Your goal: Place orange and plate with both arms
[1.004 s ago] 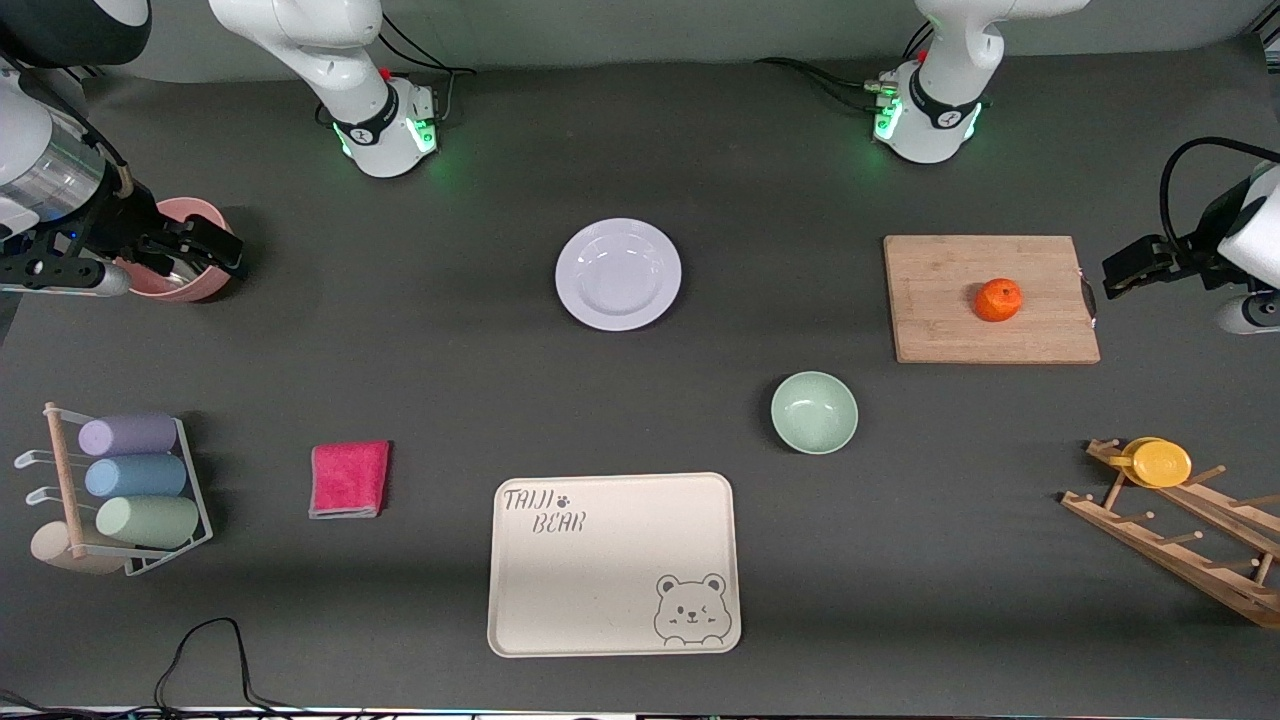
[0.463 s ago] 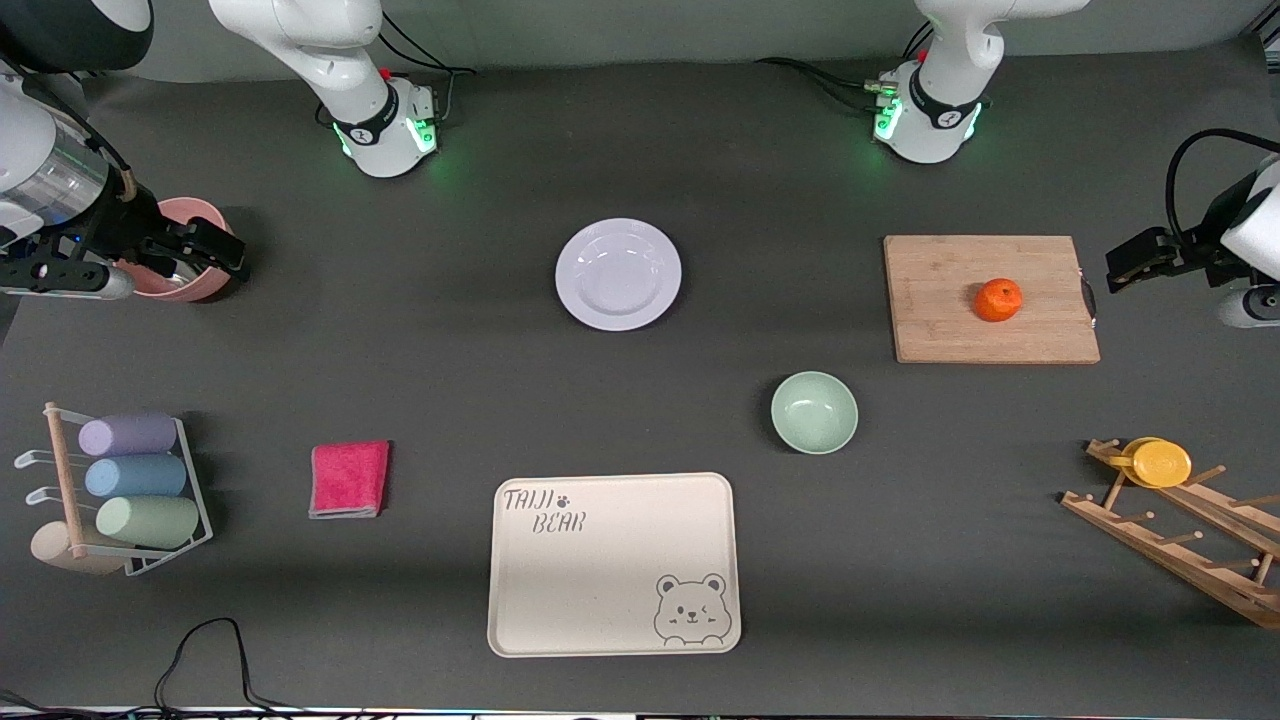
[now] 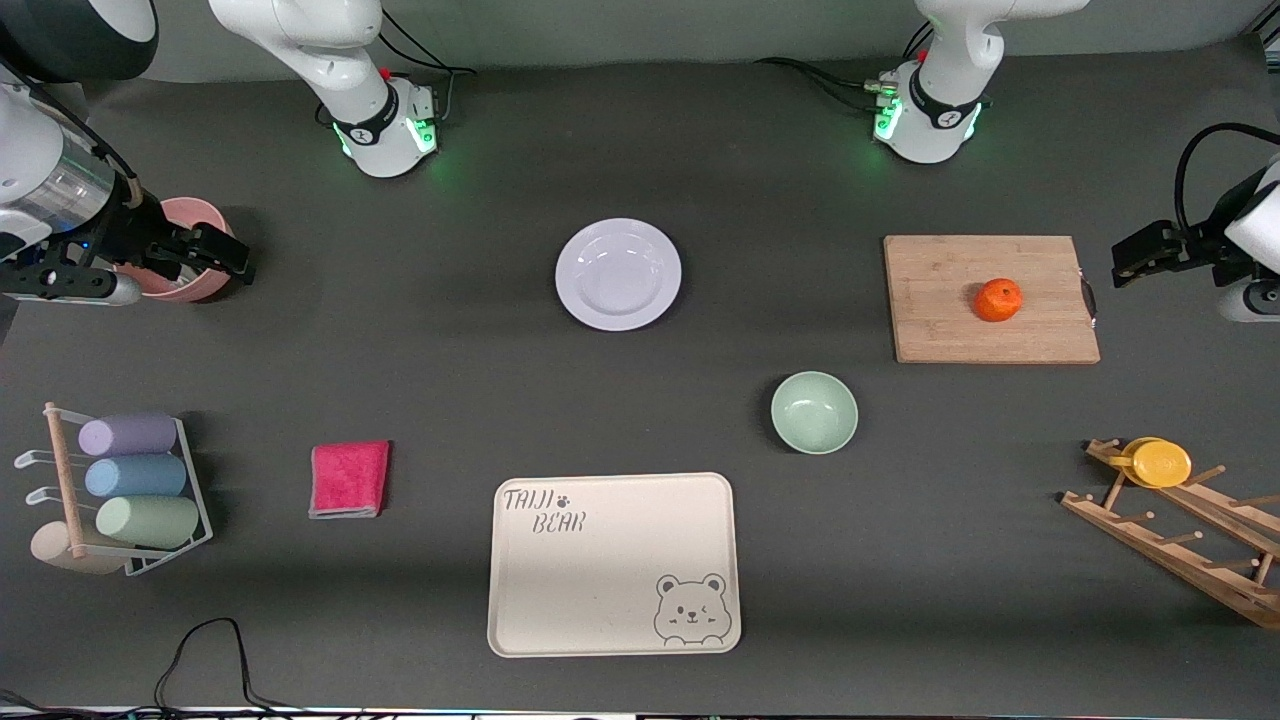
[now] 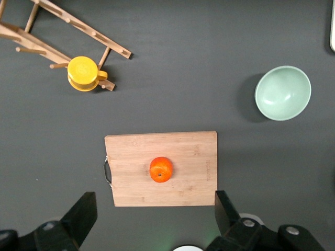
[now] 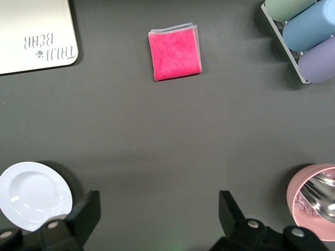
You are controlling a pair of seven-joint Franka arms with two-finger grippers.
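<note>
The orange (image 3: 998,300) sits on a wooden cutting board (image 3: 940,310) toward the left arm's end of the table. The pale lavender-white plate (image 3: 618,273) lies on the table near the middle. My left gripper (image 3: 1140,255) is open and empty, up over the table beside the board's handle end. In the left wrist view the orange (image 4: 161,169) lies between my open fingers (image 4: 84,217), well below them. My right gripper (image 3: 215,255) is open and empty high over the table beside a pink bowl. The right wrist view shows the plate (image 5: 34,194) beside one finger (image 5: 86,212).
A mint-green bowl (image 3: 814,411) and a cream bear tray (image 3: 613,563) lie nearer the camera than the plate. A pink cloth (image 3: 349,478), a cup rack (image 3: 120,490), the pink bowl (image 3: 190,215) and a wooden rack with a yellow cup (image 3: 1160,463) stand around.
My left gripper has drifted slightly away from the cutting board. My right gripper has barely moved. Nothing on the table has moved.
</note>
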